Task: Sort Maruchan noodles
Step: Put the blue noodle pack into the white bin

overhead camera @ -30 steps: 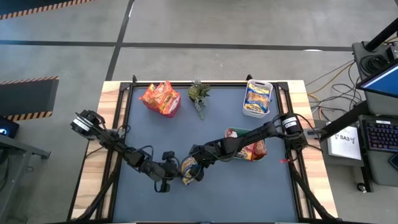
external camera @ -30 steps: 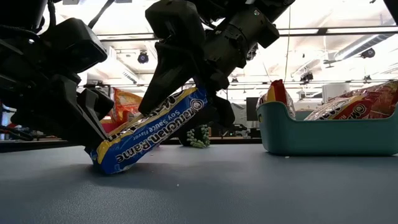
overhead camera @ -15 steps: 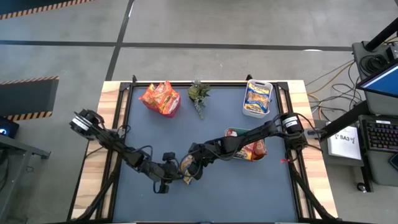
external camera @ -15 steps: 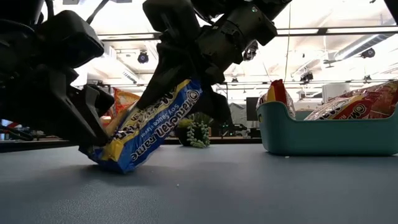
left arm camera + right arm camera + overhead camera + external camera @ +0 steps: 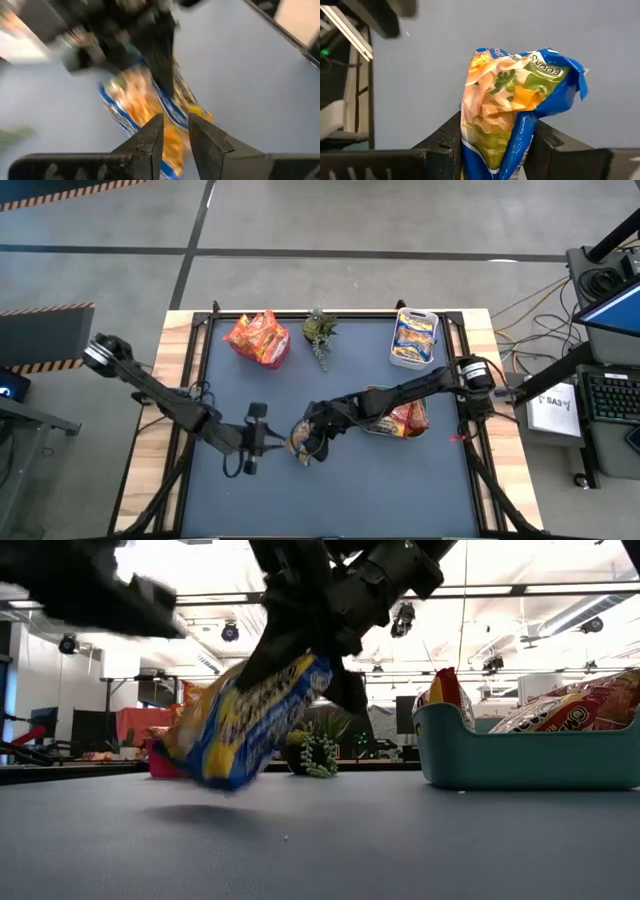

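Note:
A yellow-and-blue Maruchan noodle packet (image 5: 243,722) hangs above the middle of the dark table, with my right gripper (image 5: 312,437) shut on it. The right wrist view shows the packet (image 5: 512,95) crumpled between the two fingers. My left gripper (image 5: 263,437) is just to the packet's left and apart from it. Its fingers (image 5: 151,134) are a small gap apart with nothing between them. A red bin of orange packets (image 5: 258,337) stands on the table at the far left. My right gripper pinches the packet's upper part (image 5: 492,150) between its two fingers (image 5: 445,136), one on each flat face. The fingers slant down from the table's right. The packet hangs tilted below them, lower end (image 5: 215,772) toward the left, clear of the table.
A teal bin (image 5: 520,752) with red packets stands at the right, under my right arm. A white bin (image 5: 415,338) with yellow-and-blue packets is at the far right. A small green plant (image 5: 320,335) stands at the far middle. The table's near half is bare.
My left gripper has let go of the packet's lower end and risen. My right gripper has closed on the packet and lifted it. The lower end that rested on the table now hangs clear.

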You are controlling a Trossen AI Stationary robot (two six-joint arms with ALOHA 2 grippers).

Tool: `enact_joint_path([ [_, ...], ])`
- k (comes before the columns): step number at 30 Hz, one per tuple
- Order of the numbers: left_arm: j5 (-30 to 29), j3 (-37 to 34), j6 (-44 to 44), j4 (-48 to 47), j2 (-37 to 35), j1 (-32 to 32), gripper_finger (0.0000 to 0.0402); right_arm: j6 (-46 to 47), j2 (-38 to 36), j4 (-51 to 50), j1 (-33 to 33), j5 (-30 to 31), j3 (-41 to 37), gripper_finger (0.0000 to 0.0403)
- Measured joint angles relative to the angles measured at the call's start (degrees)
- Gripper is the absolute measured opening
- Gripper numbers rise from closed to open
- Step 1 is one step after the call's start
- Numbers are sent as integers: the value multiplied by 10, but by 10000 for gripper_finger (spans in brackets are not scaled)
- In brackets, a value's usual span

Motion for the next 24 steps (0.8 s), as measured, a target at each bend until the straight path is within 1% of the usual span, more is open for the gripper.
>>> enact_joint_path([
  [4,-86,1,98,3,-73,0,73,-18,-30,-24,-17,1,0,128],
  [8,-195,1,176,15,-127,1,73,-37,-70,-71,-39,4,0,128],
  [10,-231,1,204,26,-146,2,73,-51,-99,-109,-55,28,0,128],
  [13,-237,1,235,37,-166,5,73,-75,-150,-180,-90,83,0,128],
  [16,-237,1,265,46,-178,10,73,-89,-201,-249,-139,129,0,128],
  [21,-237,1,322,81,-181,25,73,-104,-274,-324,-242,166,0,128],
  [24,-237,1,329,91,-178,37,73,-111,-303,-348,-309,171,-1,128],
])
